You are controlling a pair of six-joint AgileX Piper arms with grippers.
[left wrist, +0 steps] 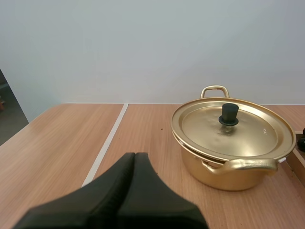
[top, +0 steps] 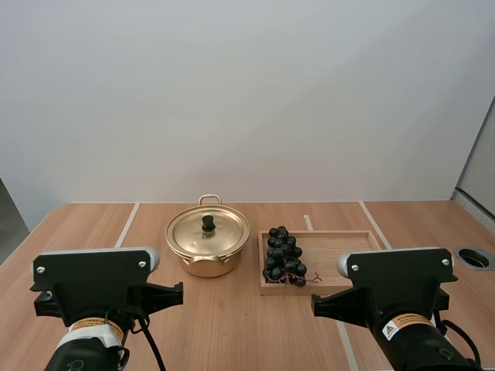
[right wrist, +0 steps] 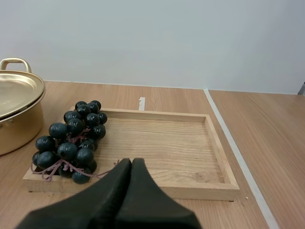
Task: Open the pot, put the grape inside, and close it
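A wooden table (top: 232, 325) is stretching out in front of a plain white wall (top: 247, 93), with pale lines (top: 126, 224) running across its surface. The left arm (top: 93, 286) and the right arm (top: 398, 290) are hanging over the near edge of the table, well apart from each other. A flat wooden tray (top: 340, 255) is lying right of the middle of the table, and most of its floor is showing bare. The golden pot (top: 207, 264) is standing just beside the tray's left edge, on the table itself; whether the two are touching, I cannot tell. The lid (top: 224, 233) is sitting flat on the pot and is closing it. The bunch of dark grapes (top: 283, 255) is lying inside the tray, at its left end, next to the pot. The left gripper (left wrist: 135, 160) is pointing toward the pot, with bare table between them, and its two black fingers (left wrist: 119, 181) are lying pressed together as one dark wedge, holding nothing. The right gripper (right wrist: 132, 164) is pointing toward the tray, near the grapes, and its fingers are also lying together with nothing between them. A small black knob (top: 208, 223) is standing upright in the middle of the lid.
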